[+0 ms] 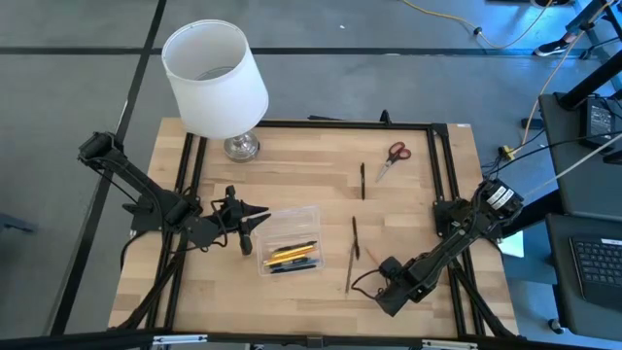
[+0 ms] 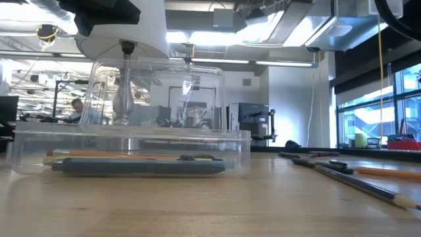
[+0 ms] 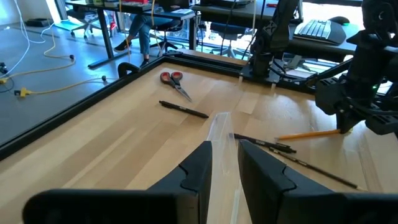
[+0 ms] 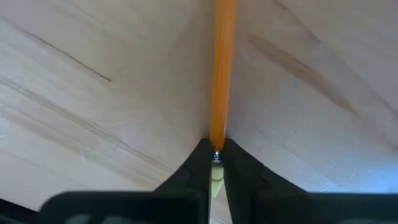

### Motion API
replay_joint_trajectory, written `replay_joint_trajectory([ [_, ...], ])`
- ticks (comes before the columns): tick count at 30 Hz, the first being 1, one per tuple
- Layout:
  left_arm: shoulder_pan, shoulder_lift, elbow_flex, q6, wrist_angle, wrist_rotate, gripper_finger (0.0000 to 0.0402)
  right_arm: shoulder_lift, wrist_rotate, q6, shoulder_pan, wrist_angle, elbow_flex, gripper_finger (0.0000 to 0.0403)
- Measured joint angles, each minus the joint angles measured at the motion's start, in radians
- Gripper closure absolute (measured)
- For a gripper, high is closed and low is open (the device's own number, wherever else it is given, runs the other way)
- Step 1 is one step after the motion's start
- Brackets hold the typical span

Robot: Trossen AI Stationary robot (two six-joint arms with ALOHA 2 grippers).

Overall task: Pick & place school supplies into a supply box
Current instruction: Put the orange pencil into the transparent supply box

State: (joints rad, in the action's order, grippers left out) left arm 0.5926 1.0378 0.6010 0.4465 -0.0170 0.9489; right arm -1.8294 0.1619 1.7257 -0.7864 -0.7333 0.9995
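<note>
The right gripper (image 4: 214, 163) is pinching an orange pencil (image 4: 222, 68) by its end, fingers closed on it just above the wooden table (image 1: 408, 209). The left gripper (image 3: 224, 163) is held part open above the supply box (image 1: 289, 242), which is lying near the table's middle with pens inside. No readable writing is showing.

No text, label, brand, number or sign can be read on anything here.
</note>
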Motion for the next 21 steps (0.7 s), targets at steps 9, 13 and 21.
replay_joint_trajectory([
  [9, 0.0, 0.0, 0.0, 0.0, 0.002, 0.0, 0.0329, 0.011, -0.012, -0.035, -0.002, -0.046, 0.022, 0.037],
  [13, 0.0, 0.0, 0.0, 0.0, 0.005, 0.0, 0.0329, 0.017, -0.038, -0.06, -0.002, -0.134, 0.046, 0.0373],
  [21, 0.0, 0.0, 0.0, -0.014, 0.008, 0.0, 0.0329, 0.019, -0.034, -0.074, -0.002, -0.292, 0.101, 0.0371],
])
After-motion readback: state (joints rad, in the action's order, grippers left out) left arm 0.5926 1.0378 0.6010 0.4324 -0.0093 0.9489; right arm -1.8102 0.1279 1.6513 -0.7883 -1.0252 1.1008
